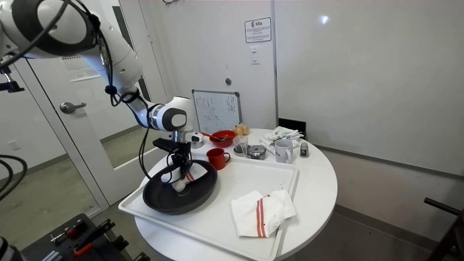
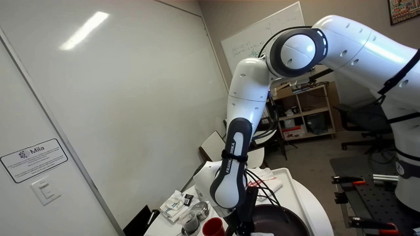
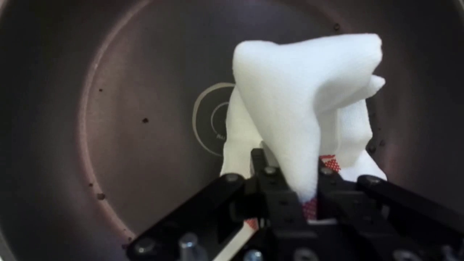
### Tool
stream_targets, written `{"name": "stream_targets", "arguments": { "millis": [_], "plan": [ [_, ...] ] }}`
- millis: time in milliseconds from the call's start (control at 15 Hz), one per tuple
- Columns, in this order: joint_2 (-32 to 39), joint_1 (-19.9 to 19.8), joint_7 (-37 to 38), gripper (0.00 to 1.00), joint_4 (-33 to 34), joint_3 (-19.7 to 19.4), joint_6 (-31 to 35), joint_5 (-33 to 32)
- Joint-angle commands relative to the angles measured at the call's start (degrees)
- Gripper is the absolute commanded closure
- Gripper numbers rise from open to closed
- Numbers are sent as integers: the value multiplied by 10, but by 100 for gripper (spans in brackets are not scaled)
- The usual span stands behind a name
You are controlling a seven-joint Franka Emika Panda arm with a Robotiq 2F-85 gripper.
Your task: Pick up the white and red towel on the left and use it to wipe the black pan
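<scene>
A white towel with red stripes lies bunched in the black pan. My gripper points down into the pan and is shut on a fold of this towel. In the wrist view the towel stands up between the fingers, and its lower folds spread on the pan floor. A few dark specks show on the pan floor. The pan shows partly in an exterior view, where the arm hides most of the gripper. The towel's underside is hidden.
A second white and red towel lies on the white tray that bears the pan. A red mug stands close beside the pan. Behind are a red bowl, a metal pot, a grey mug and a shaker.
</scene>
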Motion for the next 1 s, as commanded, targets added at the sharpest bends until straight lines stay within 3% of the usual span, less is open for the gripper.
{"name": "stream_targets", "arguments": {
  "millis": [0,467,667,933],
  "plan": [
    [-46,-33,-70,96,-68,18,-23,27],
    [-73,-45,-78,96,-145,-26,-15,-4],
    [-61,-36,-38,96,-135,-67,7,-30],
    [-58,-31,-10,96,-127,-92,29,-51]
  ]
}}
